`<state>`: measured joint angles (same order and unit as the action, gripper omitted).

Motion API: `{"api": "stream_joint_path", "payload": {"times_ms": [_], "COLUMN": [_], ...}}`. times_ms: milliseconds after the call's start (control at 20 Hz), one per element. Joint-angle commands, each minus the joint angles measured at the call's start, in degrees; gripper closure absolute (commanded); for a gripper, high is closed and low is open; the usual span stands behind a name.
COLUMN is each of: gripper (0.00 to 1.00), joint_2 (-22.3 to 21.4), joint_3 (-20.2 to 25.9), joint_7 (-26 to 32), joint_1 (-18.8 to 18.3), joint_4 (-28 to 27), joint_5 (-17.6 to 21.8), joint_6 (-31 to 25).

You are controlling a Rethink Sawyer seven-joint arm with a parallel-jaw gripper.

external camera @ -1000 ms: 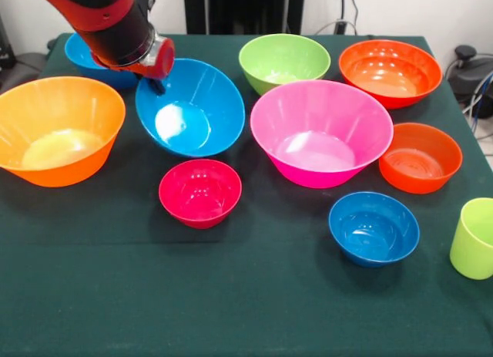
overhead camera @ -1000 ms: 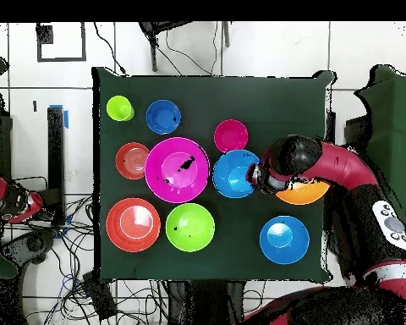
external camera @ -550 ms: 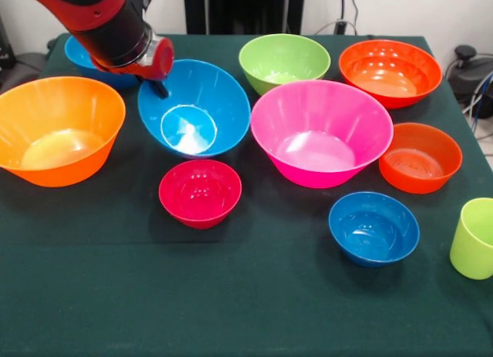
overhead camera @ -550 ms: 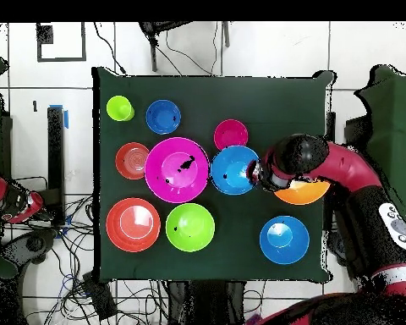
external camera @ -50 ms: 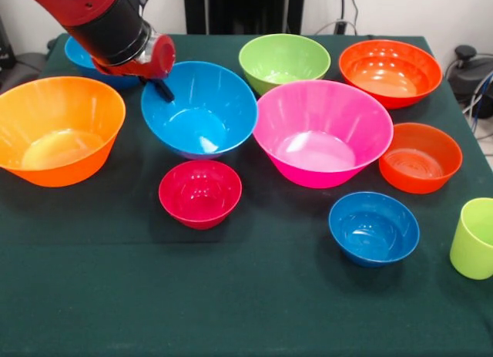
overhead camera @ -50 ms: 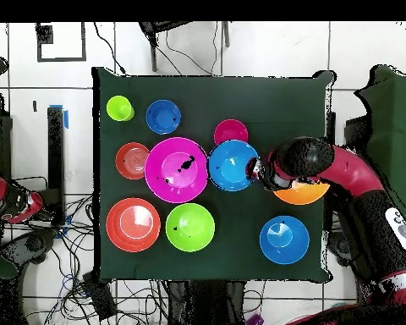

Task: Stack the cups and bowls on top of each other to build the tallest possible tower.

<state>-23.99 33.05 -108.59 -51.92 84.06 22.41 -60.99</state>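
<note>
Green cloth covers the desk [external camera @ -50 ms: 246, 311], and every piece stands apart in a single layer, with nothing stacked on anything else.

In the front view, the red and black arm reaches in from the upper left. Its hand [external camera @ -50 ms: 160, 87] sits at the far left rim of the medium blue bowl [external camera @ -50 ms: 199, 109], with a dark finger [external camera @ -50 ms: 164, 91] showing inside the rim; the hand looks clamped on that rim. This bowl is tipped slightly and appears lifted off the cloth. Its right edge lies just beside the big pink bowl [external camera @ -50 ms: 323, 133].

Left of the held bowl is the big orange bowl [external camera @ -50 ms: 58, 129]. Behind the arm, at the far left, another blue bowl [external camera @ -50 ms: 81, 52] shows partly. Near the held bowl sits the small crimson bowl [external camera @ -50 ms: 200, 192].

Along the far side are the green bowl [external camera @ -50 ms: 284, 61] and a large red-orange bowl [external camera @ -50 ms: 390, 72]. A smaller red-orange bowl [external camera @ -50 ms: 420, 157] sits right of the pink one, and a small blue bowl [external camera @ -50 ms: 373, 227] lies nearer. The lime cup [external camera @ -50 ms: 473, 238] stands upright at the right edge.

From overhead, the hand [overhead camera @ -50 ms: 259, 172] meets the held bowl [overhead camera @ -50 ms: 233, 165] on the side away from the pink bowl [overhead camera @ -50 ms: 176, 169].
</note>
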Motion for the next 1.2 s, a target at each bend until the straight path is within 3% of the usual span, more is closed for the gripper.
{"api": "stream_joint_path", "payload": {"times_ms": [50,400,650,1200], "gripper": [1.0,1.0,1.0,1.0], "joint_2": [2.6,2.7,2.8,4.1], "joint_3": [5.4,5.4,5.6,7.8], "joint_7": [15.9,18.6,17.4,16.6], "joint_1": [-0.2,-0.4,-0.8,-2.9], "joint_4": [2.5,-1.2,-1.7,-0.9], "joint_5": [2.7,7.4,10.9,12.5], "joint_6": [4.5,5.0,9.0,14.5]}}
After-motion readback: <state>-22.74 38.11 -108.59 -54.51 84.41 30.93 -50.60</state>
